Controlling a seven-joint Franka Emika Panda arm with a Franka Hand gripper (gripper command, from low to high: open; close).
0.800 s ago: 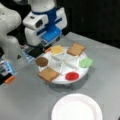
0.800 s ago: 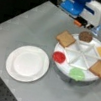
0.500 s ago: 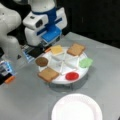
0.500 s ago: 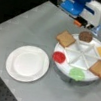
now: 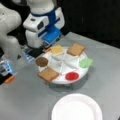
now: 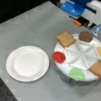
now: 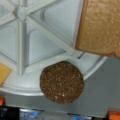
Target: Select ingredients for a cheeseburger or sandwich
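The gripper [image 5: 50,42] hangs above the divided tray [image 5: 62,77] near the patty [image 5: 41,61]; its fingers are in sight; toast squares [image 5: 48,74], cheese [image 5: 56,49], lettuce [image 5: 85,62] and tomato [image 5: 72,76] lie on the tray's rim; the paper plate [image 6: 27,63] sits apart.

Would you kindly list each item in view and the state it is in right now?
Patty: on tray rim, under the wrist camera.
Toast squares: on tray, unstacked.
Cheese: on tray.
Lettuce: on tray.
Tomato: on tray.
Divided tray: inner compartments hold nothing.
Paper plate: bare.
Gripper: visible.
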